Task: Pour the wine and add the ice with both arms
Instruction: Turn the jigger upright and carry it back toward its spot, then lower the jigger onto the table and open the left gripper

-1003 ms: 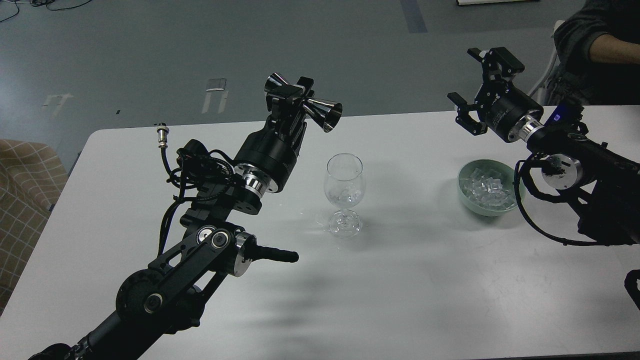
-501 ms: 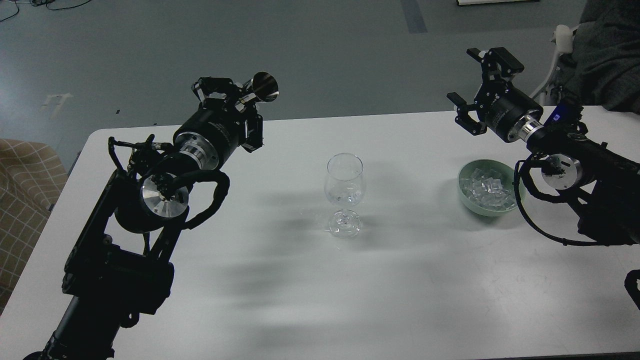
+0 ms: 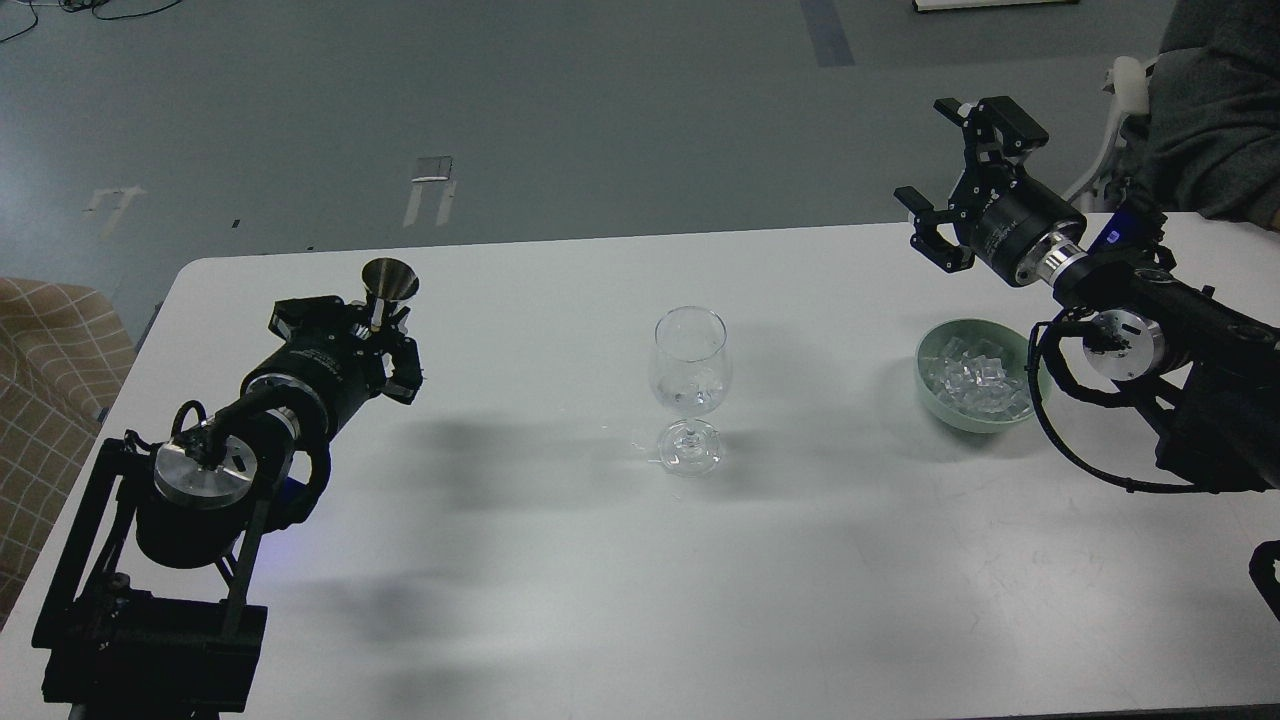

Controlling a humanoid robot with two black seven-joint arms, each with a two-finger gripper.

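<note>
A clear wine glass (image 3: 688, 372) stands upright mid-table with a shallow pool of clear wine (image 3: 690, 398) in its bowl. My left gripper (image 3: 378, 330) is in the air over the table's left, shut on a steel double-cone jigger (image 3: 389, 283) held upright, far left of the glass. A pale green bowl (image 3: 930, 385) of clear ice cubes (image 3: 975, 378) sits at the right. My right gripper (image 3: 935, 160) is open and empty, raised above and behind the bowl.
A few clear drops lie on the white table (image 3: 800, 560) by the glass foot. A person in dark clothing (image 3: 1215, 100) and a white chair (image 3: 1120, 110) are at the back right. Checked beige fabric (image 3: 50, 380) lies off the left edge.
My left arm has swung left and down away from the glass, turning the jigger from tilted sideways to upright well above the table. The right arm has not moved.
</note>
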